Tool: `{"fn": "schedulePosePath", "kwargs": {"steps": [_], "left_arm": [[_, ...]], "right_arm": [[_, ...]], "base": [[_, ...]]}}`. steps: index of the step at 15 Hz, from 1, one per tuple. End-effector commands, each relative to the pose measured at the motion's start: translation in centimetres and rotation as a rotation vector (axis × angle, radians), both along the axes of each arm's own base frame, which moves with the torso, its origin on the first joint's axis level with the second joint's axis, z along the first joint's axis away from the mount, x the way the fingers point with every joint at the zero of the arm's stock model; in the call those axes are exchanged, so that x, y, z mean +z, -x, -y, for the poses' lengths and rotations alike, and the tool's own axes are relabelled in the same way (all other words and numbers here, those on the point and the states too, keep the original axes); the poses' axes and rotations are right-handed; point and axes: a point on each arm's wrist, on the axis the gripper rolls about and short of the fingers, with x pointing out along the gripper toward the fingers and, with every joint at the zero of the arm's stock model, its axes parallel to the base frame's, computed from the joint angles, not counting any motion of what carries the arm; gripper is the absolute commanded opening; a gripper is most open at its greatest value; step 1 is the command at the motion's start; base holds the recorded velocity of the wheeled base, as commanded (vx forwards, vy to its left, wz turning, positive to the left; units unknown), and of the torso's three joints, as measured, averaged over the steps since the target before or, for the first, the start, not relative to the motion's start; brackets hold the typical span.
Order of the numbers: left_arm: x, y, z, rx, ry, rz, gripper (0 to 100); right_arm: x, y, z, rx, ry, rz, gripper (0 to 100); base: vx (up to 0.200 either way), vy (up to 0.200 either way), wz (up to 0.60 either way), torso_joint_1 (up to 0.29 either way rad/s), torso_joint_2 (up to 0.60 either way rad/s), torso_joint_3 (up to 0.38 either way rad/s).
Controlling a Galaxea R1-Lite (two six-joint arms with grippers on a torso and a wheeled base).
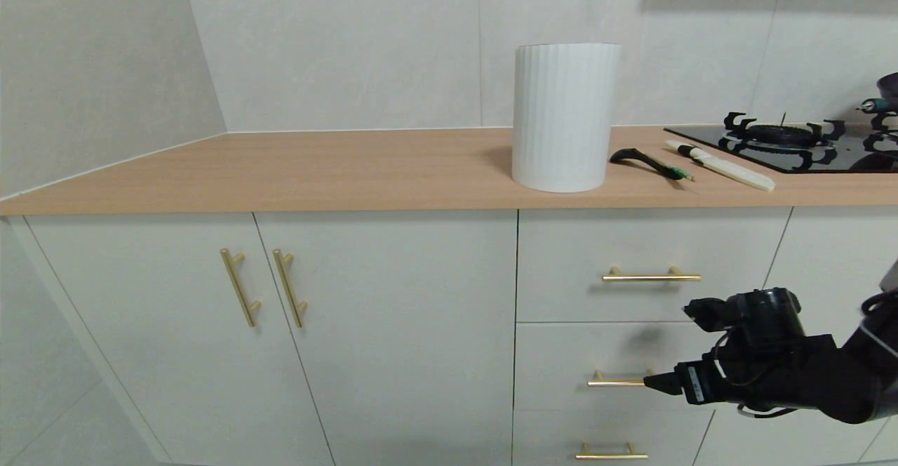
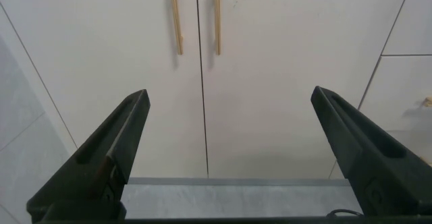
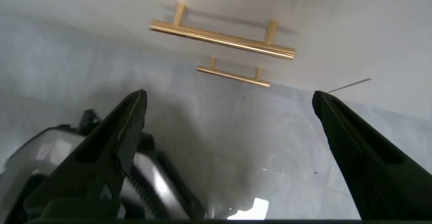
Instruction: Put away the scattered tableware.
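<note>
A tall white ribbed cylindrical container (image 1: 565,116) is standing on the wood-topped table (image 1: 316,171), close to its front edge and right of the middle. Just beside it on the right, a black-handled utensil with a green tip (image 1: 649,163) is lying flat. A long cream-white utensil (image 1: 722,165) is lying close alongside that, by the front corner of the black gas hob (image 1: 786,144).

The right gripper (image 1: 656,382) is hanging below the table in front of the white drawers (image 1: 561,340), level with the middle drawer's brass bar handle (image 1: 617,380). Its fingers (image 3: 121,136) are standing wide apart, grasping nothing. The left gripper (image 2: 229,94) is facing the white cabinet doors (image 2: 270,82), likewise released and holding nothing.
</note>
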Motion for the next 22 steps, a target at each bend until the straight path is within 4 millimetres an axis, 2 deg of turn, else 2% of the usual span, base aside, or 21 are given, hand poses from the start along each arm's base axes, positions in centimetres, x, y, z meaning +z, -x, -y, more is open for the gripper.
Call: {"fn": "schedulePosePath", "kwargs": {"steps": [1,5,9,15,22], "left_arm": [[0.0,0.0,0.0,0.000,0.000,0.000,100],[0.0,0.0,0.0,0.002,0.000,0.000,100],[0.0,0.0,0.0,0.000,0.000,0.000,100],[0.0,0.0,0.0,0.000,0.000,0.000,100],[0.0,0.0,0.0,0.002,0.000,0.000,100]], "right_arm": [[-4.5,-0.8,-0.1,-0.030,-0.002,-0.064,100],[-6.9,-2.2,-0.9,-0.079,0.078,0.010,100],[-6.8,-2.9,-1.8,-0.125,0.041,0.038,100],[-7.1,-4.0,-1.9,-0.186,0.063,0.096,100],[-8.0,-4.0,-2.7,-0.195,0.083,0.118,100]], "base": [[0.000,0.000,0.00,0.000,0.00,0.000],[0.000,0.000,0.00,0.000,0.00,0.000],[0.000,0.000,0.00,0.000,0.00,0.000],[0.000,0.000,0.00,0.000,0.00,0.000],[0.000,0.000,0.00,0.000,0.00,0.000]]}}
